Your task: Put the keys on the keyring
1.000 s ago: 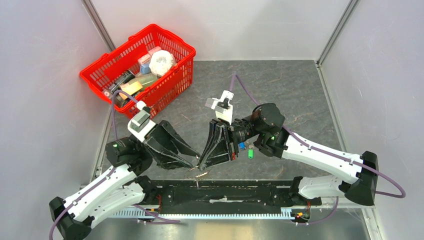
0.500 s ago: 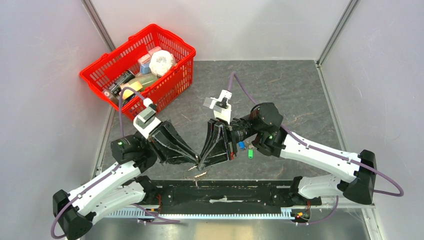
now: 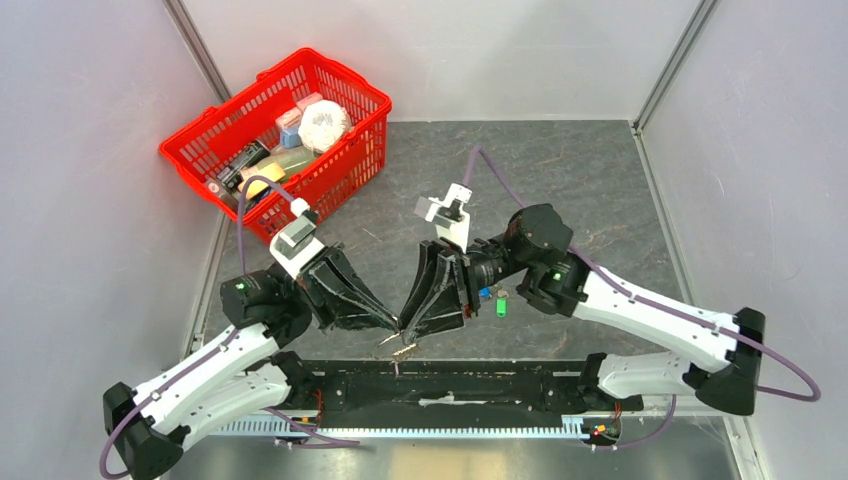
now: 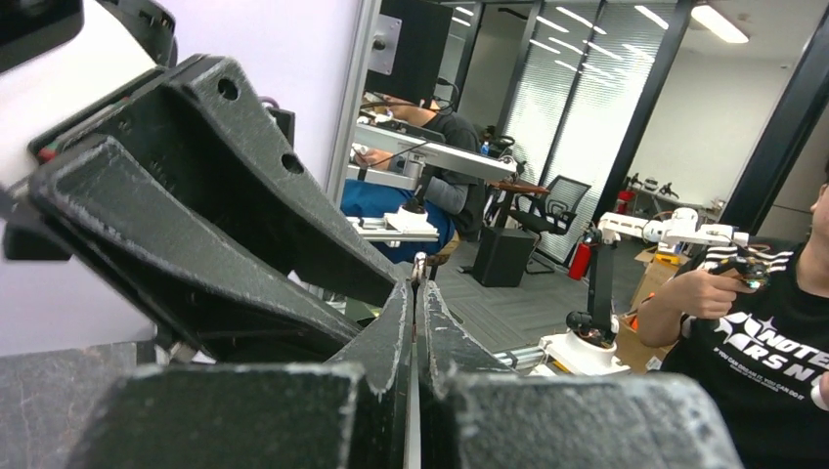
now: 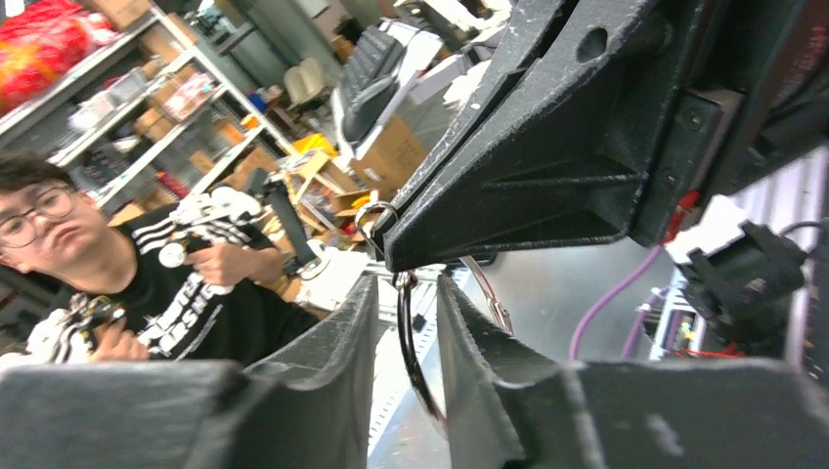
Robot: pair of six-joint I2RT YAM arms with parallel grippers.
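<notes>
Both arms lean inward, tips meeting nr table's [image 3: 600,190] near edge: left gripper [image 3: 393,325] clamped shut on keyring [image 5: 411,363]; right gripper [image 3: 406,329] jaws apart w/ ring between. Loose keys [image 3: 499,306] just right; red basket [image 3: 330,190] far-left.

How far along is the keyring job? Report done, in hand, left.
Done: the keyring is up off the table. In hand: the left tool is shut on the ring; the right tool stands open around it. Left: the blue key and green key lie loose on the table by the right arm.
</notes>
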